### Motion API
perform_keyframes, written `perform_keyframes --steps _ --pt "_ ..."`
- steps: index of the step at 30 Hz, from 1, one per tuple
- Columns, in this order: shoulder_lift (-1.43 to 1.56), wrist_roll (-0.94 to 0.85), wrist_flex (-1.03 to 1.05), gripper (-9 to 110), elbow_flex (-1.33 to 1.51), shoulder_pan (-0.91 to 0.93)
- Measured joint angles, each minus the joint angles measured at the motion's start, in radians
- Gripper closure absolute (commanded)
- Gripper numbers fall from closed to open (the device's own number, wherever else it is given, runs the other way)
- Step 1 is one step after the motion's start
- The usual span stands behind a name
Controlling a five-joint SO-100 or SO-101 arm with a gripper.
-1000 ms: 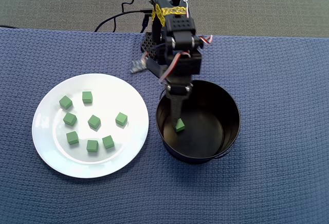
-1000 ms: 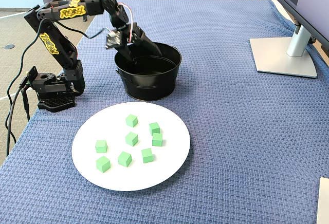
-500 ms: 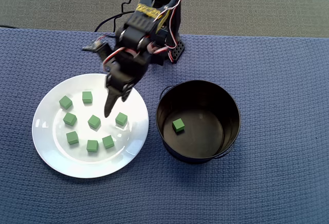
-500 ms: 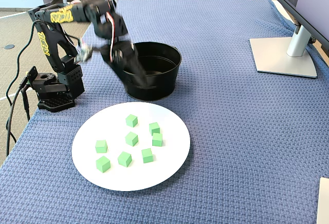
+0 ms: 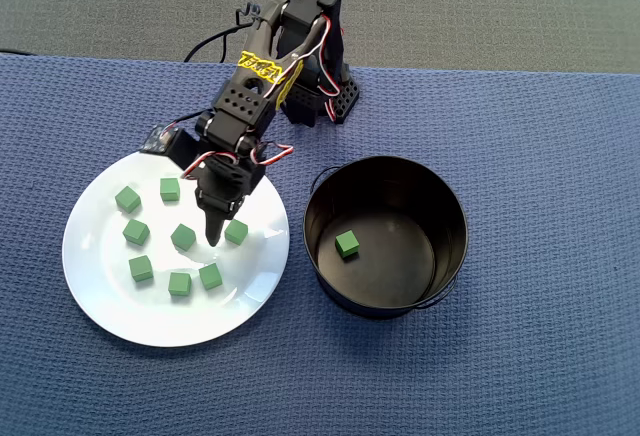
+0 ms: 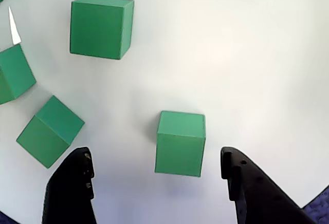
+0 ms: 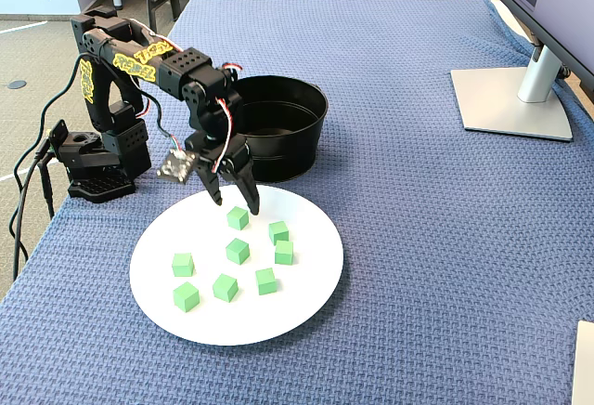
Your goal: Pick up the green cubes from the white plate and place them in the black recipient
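With one green cube (image 5: 347, 244) now left in the black recipient (image 5: 452, 256), the wide-open, empty claw (image 6: 157, 175) is brought back over the white plate (image 5: 90, 286), astride the next cube (image 6: 180, 143).

Even, bright daylight fills all three views. The white plate (image 5: 110, 296) glares softly, nearly washed out in the wrist view, where a pale sheen lies just above the claw (image 6: 157, 183). Cubes (image 6: 180, 143) cast faint, short shadows. The black pot (image 7: 302, 136) shows thin rim reflections. Everything is sharp; no blur or edge warping.
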Motion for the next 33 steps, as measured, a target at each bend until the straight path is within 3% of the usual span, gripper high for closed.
perform_keyframes --steps 6,14,33 --pt "-0.034 -0.114 -0.026 77 0.014 0.015" --pt "-0.057 -0.127 -0.095 78 0.08 0.028" --pt "-0.032 0.002 -0.137 84 0.141 -0.1"
